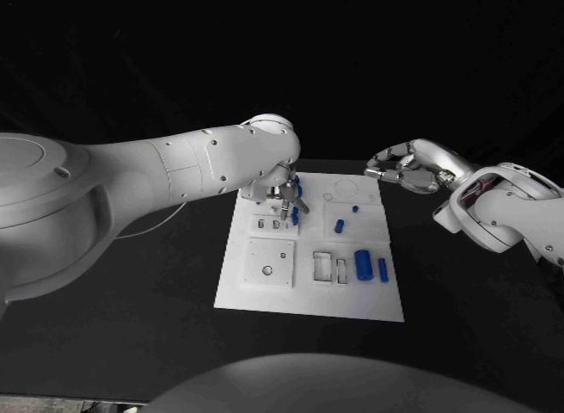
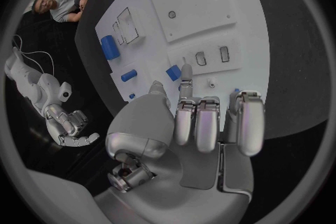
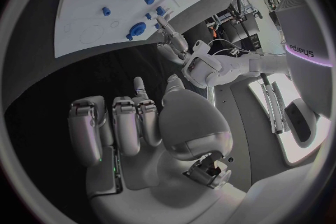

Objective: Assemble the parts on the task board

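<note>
The left hand (image 1: pixel 282 194) is down over the far left part of the white task board (image 1: pixel 309 305) on the black desk (image 1: pixel 133 327), its fingers (image 2: pixel 186 75) holding nothing above a small blue part (image 2: pixel 173 72) on the board. The right hand (image 1: pixel 408 166) hovers off the board's far right corner, fingers loosely curled around nothing. More blue parts (image 1: pixel 364 264) lie on the board's right half
</note>
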Available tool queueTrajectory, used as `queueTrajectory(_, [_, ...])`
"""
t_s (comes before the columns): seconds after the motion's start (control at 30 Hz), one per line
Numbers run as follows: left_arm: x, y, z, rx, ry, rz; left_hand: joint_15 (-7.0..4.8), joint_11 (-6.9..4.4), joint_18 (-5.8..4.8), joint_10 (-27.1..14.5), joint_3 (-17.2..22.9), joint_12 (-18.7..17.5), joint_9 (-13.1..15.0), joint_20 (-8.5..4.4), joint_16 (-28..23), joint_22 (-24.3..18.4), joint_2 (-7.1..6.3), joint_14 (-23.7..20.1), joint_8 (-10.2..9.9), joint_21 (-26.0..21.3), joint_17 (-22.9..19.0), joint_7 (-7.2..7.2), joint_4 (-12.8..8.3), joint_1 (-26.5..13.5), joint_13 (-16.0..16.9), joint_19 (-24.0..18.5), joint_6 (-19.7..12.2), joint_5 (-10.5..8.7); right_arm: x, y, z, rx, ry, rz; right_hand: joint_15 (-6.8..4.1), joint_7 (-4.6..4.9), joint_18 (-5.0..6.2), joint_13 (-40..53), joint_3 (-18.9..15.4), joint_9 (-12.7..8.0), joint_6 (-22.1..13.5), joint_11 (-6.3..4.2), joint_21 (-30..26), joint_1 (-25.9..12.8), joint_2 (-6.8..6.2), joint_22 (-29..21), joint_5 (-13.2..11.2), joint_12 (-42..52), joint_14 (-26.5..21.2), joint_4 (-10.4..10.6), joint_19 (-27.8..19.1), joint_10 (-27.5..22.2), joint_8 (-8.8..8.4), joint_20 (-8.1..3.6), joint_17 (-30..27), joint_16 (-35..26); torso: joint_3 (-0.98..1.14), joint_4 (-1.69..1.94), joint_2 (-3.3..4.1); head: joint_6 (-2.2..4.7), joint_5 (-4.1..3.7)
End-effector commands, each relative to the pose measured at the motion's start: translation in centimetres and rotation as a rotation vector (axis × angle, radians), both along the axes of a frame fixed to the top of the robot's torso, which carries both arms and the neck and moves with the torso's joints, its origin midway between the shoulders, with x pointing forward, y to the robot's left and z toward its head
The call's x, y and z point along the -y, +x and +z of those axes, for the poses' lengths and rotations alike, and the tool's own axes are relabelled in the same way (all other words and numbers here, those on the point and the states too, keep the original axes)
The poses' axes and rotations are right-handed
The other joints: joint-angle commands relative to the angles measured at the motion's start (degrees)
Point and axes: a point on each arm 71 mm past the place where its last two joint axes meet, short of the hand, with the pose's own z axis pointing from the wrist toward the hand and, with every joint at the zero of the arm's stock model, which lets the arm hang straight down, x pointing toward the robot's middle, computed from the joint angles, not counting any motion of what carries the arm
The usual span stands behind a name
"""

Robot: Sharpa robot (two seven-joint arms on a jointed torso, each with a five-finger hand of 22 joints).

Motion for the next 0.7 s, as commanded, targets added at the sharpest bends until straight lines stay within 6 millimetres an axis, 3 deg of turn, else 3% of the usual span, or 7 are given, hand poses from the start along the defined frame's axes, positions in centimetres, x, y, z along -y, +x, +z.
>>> queueTrajectory(0.03, [-0.72,0.03,-0.08,0.009,0.104,0.071,-0.25,-0.18,0.85,6.1,0.4,0.1,0.1,-0.25,0.1,9.6,-0.44,6.0,-0.3,-0.4,15.1,0.09,0.0,0.0,15.0,-0.1,-0.4,-0.18,-0.06,-0.06,-0.16,-0.01,-0.018,0.013,0.22,0.03,-0.66,14.9,-0.5,-0.1,0.4,0.23,-0.1,0.2,0.18,14.9,0.4,-0.4,6.1,0.2,5.7,6.1,0.18,0.28,15.1,0.2,-0.03,-0.01,0.01,-0.01,0.04])
queueTrajectory(0.7, [-0.37,0.1,-0.51,-0.008,0.08,0.078,-0.16,-0.08,0.9,6.1,1.2,0.1,1.1,-0.09,0.1,9.5,-0.42,6.0,-0.7,-0.6,15.1,0.16,-0.1,0.4,15.0,-0.3,-0.8,-0.56,-0.13,-0.1,-0.24,-0.019,-0.021,0.012,0.21,0.02,-0.63,14.9,-1.0,-0.2,0.6,0.22,-0.2,-0.5,0.57,14.8,0.0,-0.4,6.1,0.2,5.6,6.1,0.23,0.27,15.1,0.2,0.0,-0.08,0.02,-0.01,0.2])
